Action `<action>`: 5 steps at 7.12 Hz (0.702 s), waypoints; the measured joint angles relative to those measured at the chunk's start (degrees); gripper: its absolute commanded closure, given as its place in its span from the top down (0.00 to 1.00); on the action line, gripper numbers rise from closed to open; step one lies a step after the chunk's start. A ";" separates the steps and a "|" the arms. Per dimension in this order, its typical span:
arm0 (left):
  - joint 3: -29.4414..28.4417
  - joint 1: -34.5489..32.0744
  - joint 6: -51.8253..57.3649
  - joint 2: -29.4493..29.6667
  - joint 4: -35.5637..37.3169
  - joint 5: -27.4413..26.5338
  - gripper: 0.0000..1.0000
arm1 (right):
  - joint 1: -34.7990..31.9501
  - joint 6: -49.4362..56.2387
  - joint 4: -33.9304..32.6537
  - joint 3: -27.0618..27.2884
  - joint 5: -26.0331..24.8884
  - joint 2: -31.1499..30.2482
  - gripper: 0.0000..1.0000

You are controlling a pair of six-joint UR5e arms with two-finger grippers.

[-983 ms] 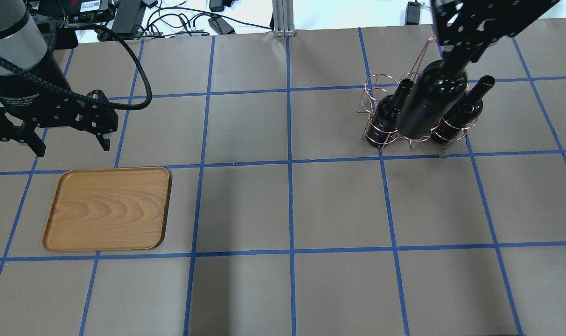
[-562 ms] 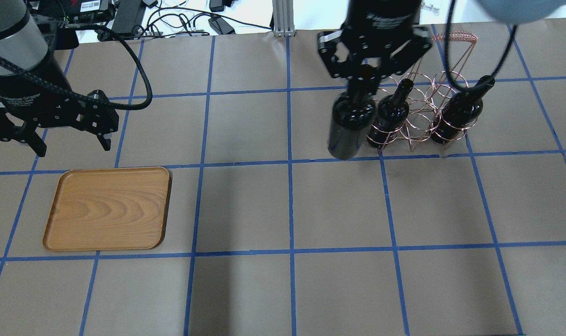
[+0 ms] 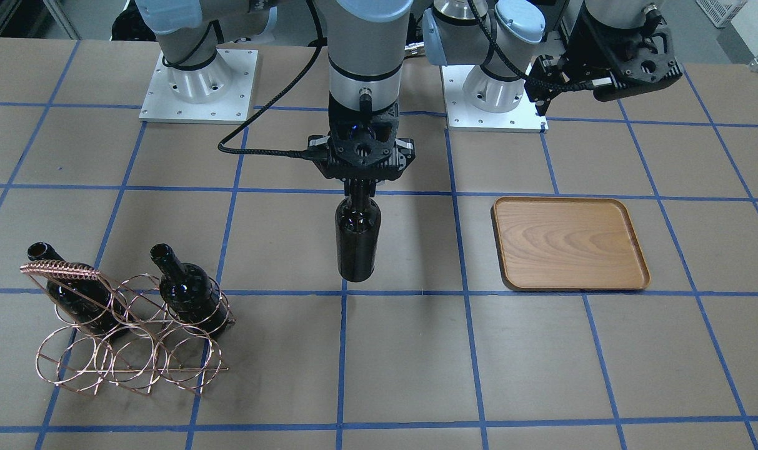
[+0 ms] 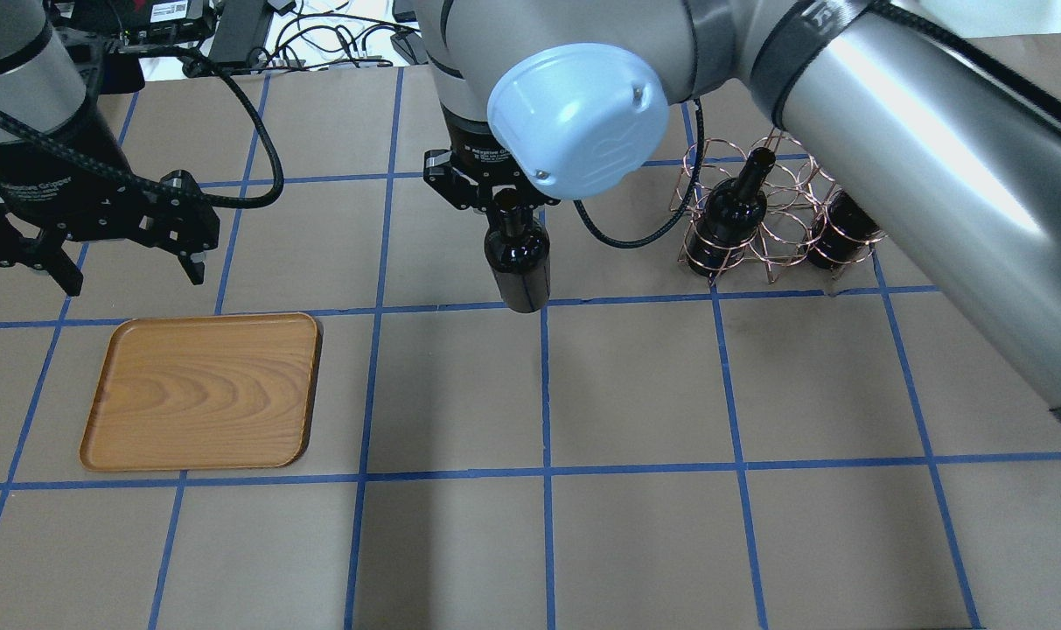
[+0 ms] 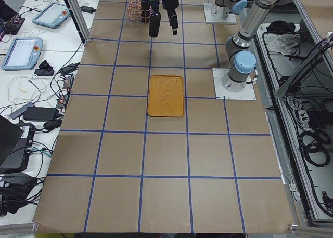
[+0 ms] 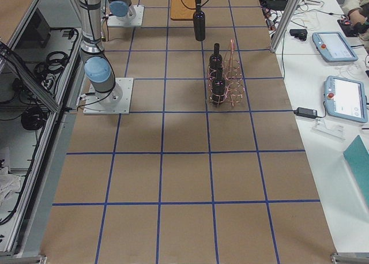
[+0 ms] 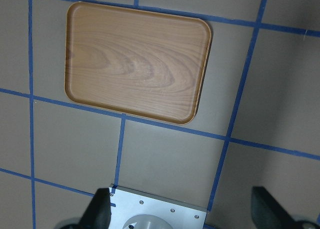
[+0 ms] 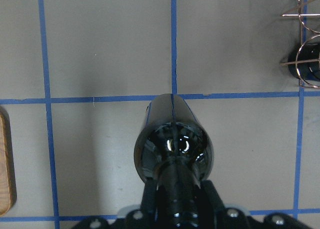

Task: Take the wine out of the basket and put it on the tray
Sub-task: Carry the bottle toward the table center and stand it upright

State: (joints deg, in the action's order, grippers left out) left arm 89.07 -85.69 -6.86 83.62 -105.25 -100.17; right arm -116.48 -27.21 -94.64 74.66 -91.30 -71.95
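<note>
My right gripper (image 4: 506,199) is shut on the neck of a dark glass wine bottle (image 4: 518,262) and holds it upright above the table's middle, left of the basket. The bottle also shows in the front view (image 3: 357,240) and the right wrist view (image 8: 175,144). The copper wire basket (image 4: 779,229) stands at the back right with two more bottles (image 4: 729,214) (image 4: 845,229) in it. The wooden tray (image 4: 202,391) lies flat and bare at the front left. My left gripper (image 4: 134,276) is open and empty just behind the tray.
Brown paper with blue tape grid lines covers the table (image 4: 635,394). Cables and power bricks (image 4: 320,35) lie beyond the far edge. The right arm's elbow (image 4: 889,131) reaches over the basket in the overhead view. The arm bases (image 3: 197,84) stand at the robot's side.
My right gripper has lifted the bottle out of the basket and carried it leftward to the table's middle. The left arm has not moved.
</note>
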 measured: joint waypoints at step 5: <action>-0.06 -0.26 0.00 -1.26 0.08 2.15 1.00 | -1.66 -0.58 -4.03 2.05 0.37 4.11 0.18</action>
State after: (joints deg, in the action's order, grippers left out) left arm 89.01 -85.95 -6.86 82.36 -105.18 -98.02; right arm -118.14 -27.80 -98.68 76.72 -90.93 -67.84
